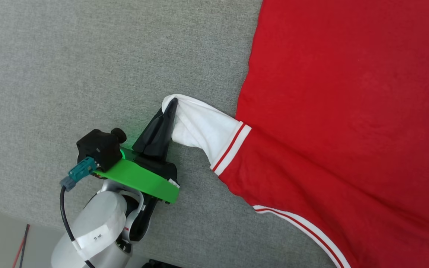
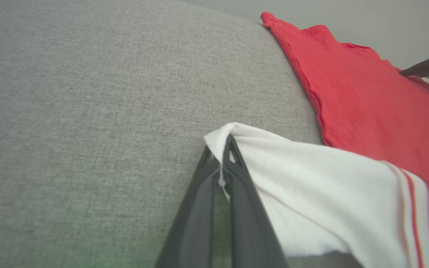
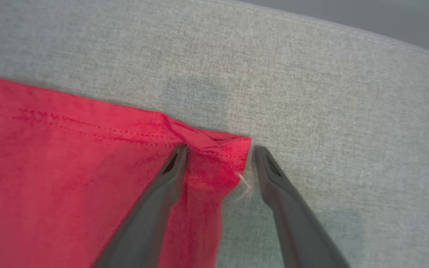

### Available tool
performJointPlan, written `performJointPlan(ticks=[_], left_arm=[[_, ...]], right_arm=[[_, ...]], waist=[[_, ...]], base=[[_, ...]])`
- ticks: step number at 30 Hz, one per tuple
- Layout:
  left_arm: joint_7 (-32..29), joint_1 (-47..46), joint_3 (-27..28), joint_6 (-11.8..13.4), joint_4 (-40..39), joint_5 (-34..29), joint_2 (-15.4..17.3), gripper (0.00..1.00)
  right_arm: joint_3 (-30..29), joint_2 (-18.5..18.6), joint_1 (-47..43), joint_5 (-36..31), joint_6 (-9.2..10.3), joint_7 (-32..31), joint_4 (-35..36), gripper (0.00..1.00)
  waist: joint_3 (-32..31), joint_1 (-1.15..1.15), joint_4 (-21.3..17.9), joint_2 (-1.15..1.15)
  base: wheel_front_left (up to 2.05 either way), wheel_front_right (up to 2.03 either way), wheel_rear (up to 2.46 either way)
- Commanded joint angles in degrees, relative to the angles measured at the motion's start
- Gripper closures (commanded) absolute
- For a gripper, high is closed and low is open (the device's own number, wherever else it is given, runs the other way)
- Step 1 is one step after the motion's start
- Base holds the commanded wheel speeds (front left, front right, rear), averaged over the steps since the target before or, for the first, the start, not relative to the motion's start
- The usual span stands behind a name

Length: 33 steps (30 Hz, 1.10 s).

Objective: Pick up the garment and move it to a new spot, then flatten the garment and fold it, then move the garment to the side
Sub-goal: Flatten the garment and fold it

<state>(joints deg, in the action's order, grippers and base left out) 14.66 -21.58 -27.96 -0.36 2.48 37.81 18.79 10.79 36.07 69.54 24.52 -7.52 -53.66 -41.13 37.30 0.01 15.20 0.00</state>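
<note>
Near left, the left gripper (image 1: 172,106) is pinched shut on the tip of the white sleeve (image 1: 199,126) of the red jersey-style T-shirt with striped trim (image 1: 348,111), which lies spread over the grey woven fabric surface (image 1: 88,74) and runs off right. It looks light, floppy and a bit stretchy to me, so corners and hems are the spots to grab. Farther out, the right gripper (image 3: 221,148) sits wide open around a stitched red hem corner (image 3: 218,163), holding nothing, so that's one shirt and two grippers.

A grey fabric surface (image 1: 88,74) bears the garment (image 1: 348,111).
</note>
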Motion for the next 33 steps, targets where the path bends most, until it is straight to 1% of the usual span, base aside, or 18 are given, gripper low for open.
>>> performJointPlan(ticks=[1,5,9,13,16,20,23,28,31,33], left_arm=[[0.3,-0.4,0.5,-0.5,0.4,-0.4,-0.4,1.0],[0.3,0.4,1.1,-0.9,1.7,-0.5,-0.4,1.0],[0.3,1.9,1.9,-1.2,3.6,-0.3,-0.4,1.0],[0.3,4.3,2.3,-1.0,5.1,-0.3,-0.1,1.0],[0.3,6.5,2.4,-0.6,5.8,0.1,0.5,1.0],[-0.1,9.2,2.5,0.2,6.1,0.6,1.1,1.0],[-0.4,11.1,2.6,0.8,6.1,1.0,1.7,1.0],[-1.0,13.7,2.6,1.7,6.0,1.1,2.9,1.0],[-1.1,15.4,2.9,2.4,5.6,1.4,3.4,1.0],[-1.3,16.3,2.8,2.5,5.4,1.5,3.8,1.0]], right_arm=[[1.4,-0.8,-3.4,0.5,0.03,-0.4,-2.2,1.0],[2.1,-0.4,-3.1,1.5,0.03,2.5,-1.3,1.0],[3.8,-0.4,-3.8,3.9,0.03,7.0,0.8,1.0],[8.2,2.0,-6.9,7.0,0.03,12.3,4.6,1.0],[11.0,4.8,-10.9,11.1,0.03,15.8,8.4,1.0],[12.2,9.0,-18.1,16.0,0.03,19.8,13.9,1.0],[11.0,12.0,-25.0,18.7,0.03,22.6,18.2,1.0],[6.8,15.0,-37.9,20.3,0.03,25.5,23.9,1.0],[3.2,15.0,-46.8,20.6,0.03,25.9,27.4,1.0],[0.3,14.2,-52.6,20.5,0.03,26.0,29.4,1.0]], waist=[[-0.8,-0.01,-0.3,0.0],[-2.9,-0.01,-1.1,0.0],[-6.7,-0.01,-2.3,0.0],[-11.2,-0.01,-3.7,0.0],[-14.7,-0.01,-4.8,0.0],[-18.6,-0.01,-6.3,0.0],[-21.2,-0.01,-7.5,0.0],[-24.4,-0.01,-9.2,0.0],[-26.0,-0.01,-10.5,0.0],[-26.7,-0.01,-11.1,0.0]], base=[[0.0,0.0,0.0],[0.0,0.0,0.0],[0.0,0.0,0.0],[0.0,0.0,0.0],[0.0,0.0,0.0],[0.0,0.0,0.0],[0.0,0.0,0.0],[0.0,0.0,0.0],[0.0,0.0,0.0],[0.0,0.0,0.0]])
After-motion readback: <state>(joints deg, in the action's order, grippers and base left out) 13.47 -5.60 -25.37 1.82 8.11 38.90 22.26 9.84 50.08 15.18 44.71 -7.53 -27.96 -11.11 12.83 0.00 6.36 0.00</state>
